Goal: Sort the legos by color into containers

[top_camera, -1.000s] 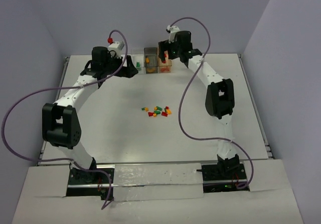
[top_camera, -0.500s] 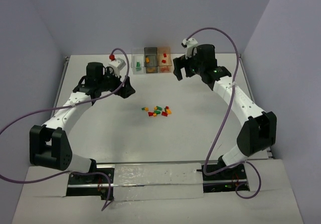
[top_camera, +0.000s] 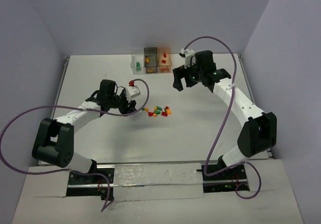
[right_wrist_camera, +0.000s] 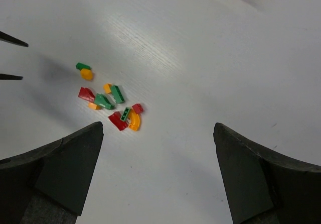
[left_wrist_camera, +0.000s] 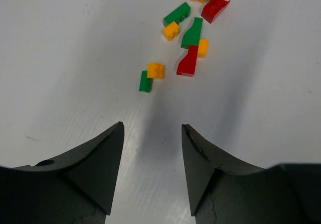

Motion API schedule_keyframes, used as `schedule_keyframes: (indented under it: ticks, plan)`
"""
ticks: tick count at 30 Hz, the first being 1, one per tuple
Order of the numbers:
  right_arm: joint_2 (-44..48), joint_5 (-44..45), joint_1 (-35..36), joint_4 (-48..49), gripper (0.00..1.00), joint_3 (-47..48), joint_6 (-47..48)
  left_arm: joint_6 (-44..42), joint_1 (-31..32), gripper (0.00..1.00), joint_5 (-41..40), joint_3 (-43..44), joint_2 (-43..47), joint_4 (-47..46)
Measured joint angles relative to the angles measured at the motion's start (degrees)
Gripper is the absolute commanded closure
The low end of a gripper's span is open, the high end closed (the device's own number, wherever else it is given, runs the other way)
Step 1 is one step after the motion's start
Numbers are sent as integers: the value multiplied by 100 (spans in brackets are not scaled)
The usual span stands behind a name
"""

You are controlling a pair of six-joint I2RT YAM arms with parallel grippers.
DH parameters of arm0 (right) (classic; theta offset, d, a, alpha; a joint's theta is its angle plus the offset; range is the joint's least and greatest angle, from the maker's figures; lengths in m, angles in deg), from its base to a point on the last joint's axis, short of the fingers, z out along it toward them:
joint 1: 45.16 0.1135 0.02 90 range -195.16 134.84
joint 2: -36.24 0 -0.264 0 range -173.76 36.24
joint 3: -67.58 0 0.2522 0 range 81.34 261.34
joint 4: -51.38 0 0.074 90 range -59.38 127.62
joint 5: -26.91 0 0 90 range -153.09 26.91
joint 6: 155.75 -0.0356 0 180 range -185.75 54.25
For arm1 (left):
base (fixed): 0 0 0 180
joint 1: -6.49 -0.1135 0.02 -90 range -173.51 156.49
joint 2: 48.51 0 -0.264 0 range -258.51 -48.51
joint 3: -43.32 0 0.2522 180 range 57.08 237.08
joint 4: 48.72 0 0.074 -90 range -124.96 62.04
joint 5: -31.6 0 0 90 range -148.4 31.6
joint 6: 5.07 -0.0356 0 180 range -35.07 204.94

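Observation:
The legos point(top_camera: 158, 111) lie as a small loose cluster of red, green and orange bricks mid-table. They show ahead of my left gripper point(left_wrist_camera: 152, 128) as a scatter of legos point(left_wrist_camera: 193, 33). A green and orange pair point(left_wrist_camera: 150, 76) is nearest. That gripper point(top_camera: 132, 107) hovers low just left of the cluster, jaws open with nothing between them. My right gripper point(top_camera: 181, 81) hangs wide open and empty behind and right of the cluster. Below it, the legos point(right_wrist_camera: 113, 101) sit left of its jaws point(right_wrist_camera: 158, 128). The clear point(top_camera: 136, 63), dark grey point(top_camera: 150, 61) and orange containers point(top_camera: 165, 59) stand at the back.
The containers hold a few bricks: green in the clear one, orange in the grey, red in the orange one. Purple cables loop off both arms. My left fingertips point(right_wrist_camera: 10, 38) show at the right wrist view's left edge. A raised rail point(top_camera: 65, 66) borders the table.
My left arm has come forward from the containers to the cluster's left edge, and its jaws have narrowed. My right arm has drawn back from the containers toward the table's middle.

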Motion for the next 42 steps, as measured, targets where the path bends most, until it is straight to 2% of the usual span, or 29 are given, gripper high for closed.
schedule_keyframes:
  ticks: [11, 30, 39, 42]
  plan:
    - [-82, -15, -2, -125, 3, 2, -23, -1117, 231, 41, 59, 472, -1086, -132]
    - [-383, -65, -58, -311, 3, 61, 25, -2082, 462, 44, -53, 1647, -2227, 1055]
    - [-472, -69, -100, -332, 3, 95, 34, -2214, 521, 52, -185, 1858, -2465, 1242]
    - [-472, -69, -109, -334, 4, 116, 44, -2221, 524, 58, -197, 1900, -2491, 1267]
